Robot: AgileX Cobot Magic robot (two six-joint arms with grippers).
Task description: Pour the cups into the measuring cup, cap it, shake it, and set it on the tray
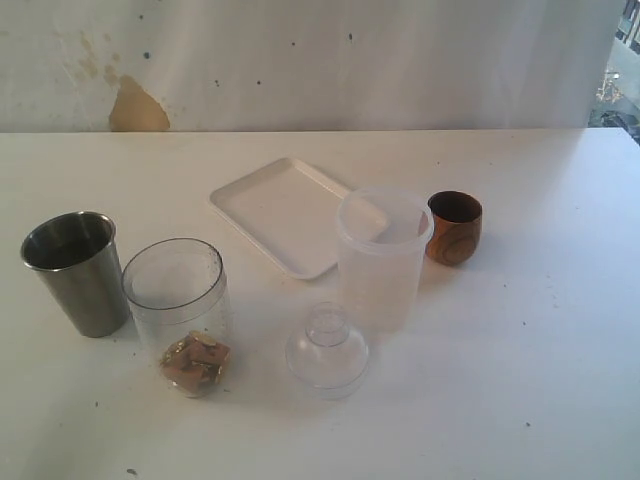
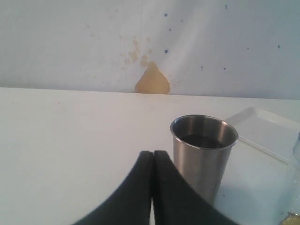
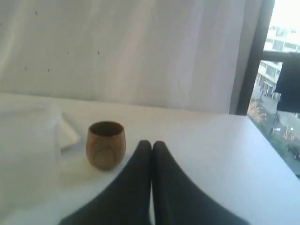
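Observation:
The steel tumbler (image 1: 75, 272) stands upright at the left. Beside it is the clear measuring cup (image 1: 178, 300), with brown pieces at its bottom. A brown wooden cup (image 1: 454, 228) sits at the right, and the white tray (image 1: 290, 212) lies behind the middle. A clear dome cap (image 1: 327, 350) rests in front. Neither gripper shows in the exterior view. My left gripper (image 2: 153, 152) is shut and empty, just short of the tumbler (image 2: 204, 154). My right gripper (image 3: 151, 143) is shut and empty, beside the wooden cup (image 3: 106, 144) and apart from it.
A frosted plastic tub (image 1: 383, 260) stands upright between the tray and the dome cap, close to the wooden cup. A stained white wall runs along the table's far edge. The right wrist view shows a window past the table's end.

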